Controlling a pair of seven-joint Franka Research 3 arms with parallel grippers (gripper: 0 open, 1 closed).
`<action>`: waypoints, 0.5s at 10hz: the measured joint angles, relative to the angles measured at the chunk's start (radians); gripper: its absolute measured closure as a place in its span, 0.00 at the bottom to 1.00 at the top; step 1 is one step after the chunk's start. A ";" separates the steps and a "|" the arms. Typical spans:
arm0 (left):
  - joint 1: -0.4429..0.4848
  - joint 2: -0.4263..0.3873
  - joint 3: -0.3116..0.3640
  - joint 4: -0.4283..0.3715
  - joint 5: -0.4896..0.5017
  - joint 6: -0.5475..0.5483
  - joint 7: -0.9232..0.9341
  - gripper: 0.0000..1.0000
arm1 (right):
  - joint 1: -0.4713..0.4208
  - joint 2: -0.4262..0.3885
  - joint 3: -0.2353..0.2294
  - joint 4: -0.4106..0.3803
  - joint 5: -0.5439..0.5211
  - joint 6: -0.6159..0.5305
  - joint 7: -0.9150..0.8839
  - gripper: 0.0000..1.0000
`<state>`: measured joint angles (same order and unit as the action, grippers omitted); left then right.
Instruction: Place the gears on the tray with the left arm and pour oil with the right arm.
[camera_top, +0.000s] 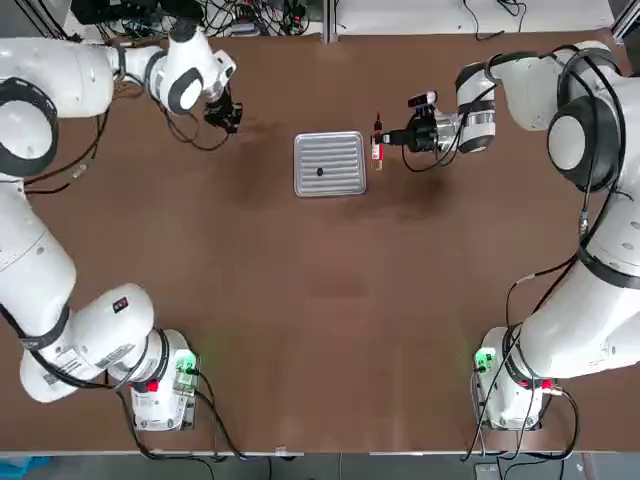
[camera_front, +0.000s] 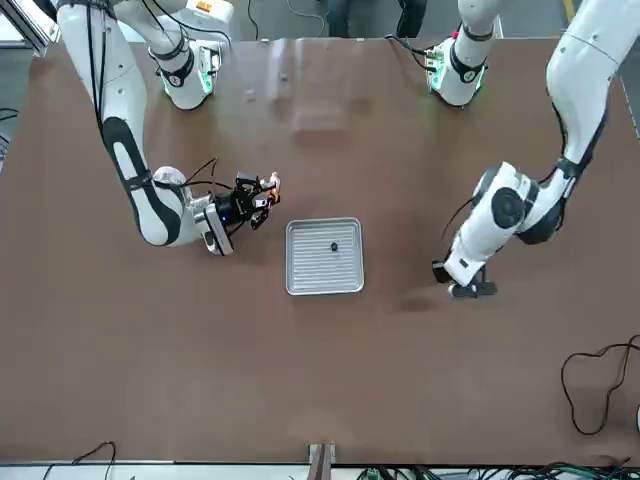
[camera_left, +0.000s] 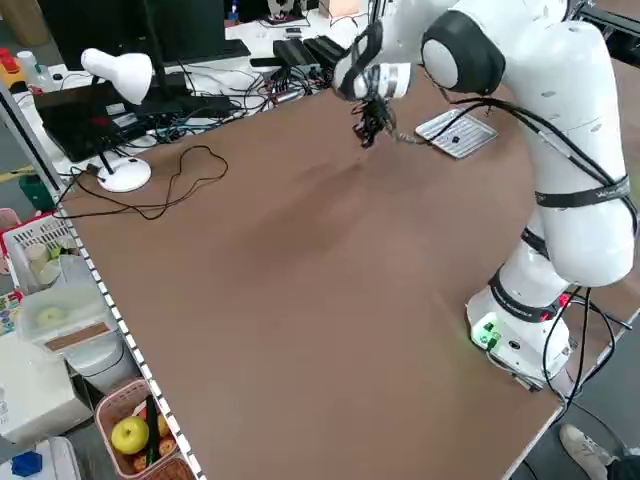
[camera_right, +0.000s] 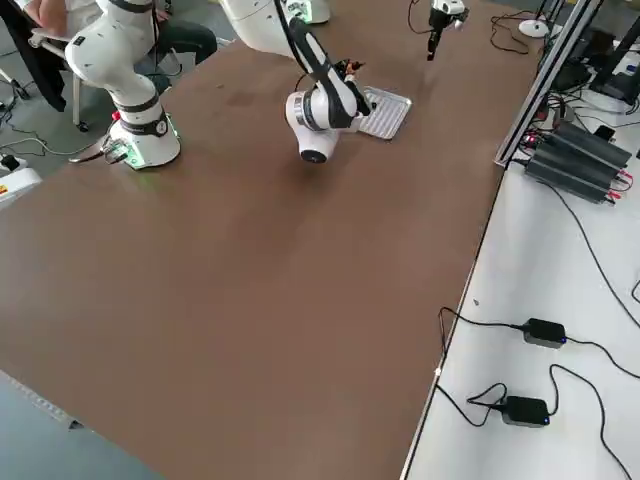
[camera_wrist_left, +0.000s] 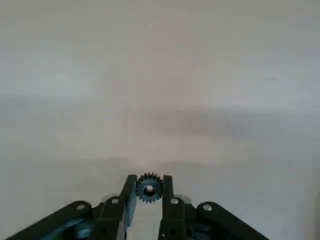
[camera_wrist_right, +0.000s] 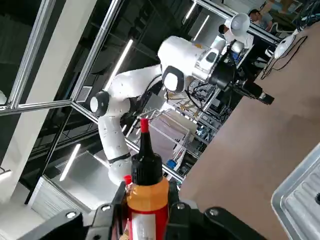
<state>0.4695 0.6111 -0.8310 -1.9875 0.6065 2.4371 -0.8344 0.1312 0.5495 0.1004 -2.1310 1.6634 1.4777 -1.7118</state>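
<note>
Over desk, our left tool clamps gear by its toothed rim, ready for tray, where another gear lies; beside tray, our right tool grips oil bottle, probably leaving tip free for pouring.

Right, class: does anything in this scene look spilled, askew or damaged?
Nothing looks spilled or damaged: the tray sits flat with one gear on it, but the oil bottle is tipped over in the right hand, its red tip pointing sideways.

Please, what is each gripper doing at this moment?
Left gripper: closed on a gear, away from the tray.
Right gripper: closed on the oil bottle, beside the tray.
</note>
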 joint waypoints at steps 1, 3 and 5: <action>-0.078 0.003 -0.006 0.028 -0.019 -0.014 -0.107 0.76 | 0.000 0.000 0.000 0.000 0.000 0.000 0.000 0.66; -0.224 0.013 -0.005 0.080 -0.094 -0.028 -0.245 0.76 | 0.000 0.000 -0.001 0.000 0.000 0.000 0.000 0.66; -0.337 0.043 0.001 0.131 -0.117 -0.040 -0.348 0.76 | 0.000 0.000 0.000 0.000 0.003 0.000 0.000 0.66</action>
<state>0.1323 0.6541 -0.8297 -1.8562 0.4893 2.3973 -1.1821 0.1315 0.5494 0.1004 -2.1312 1.6668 1.4781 -1.7118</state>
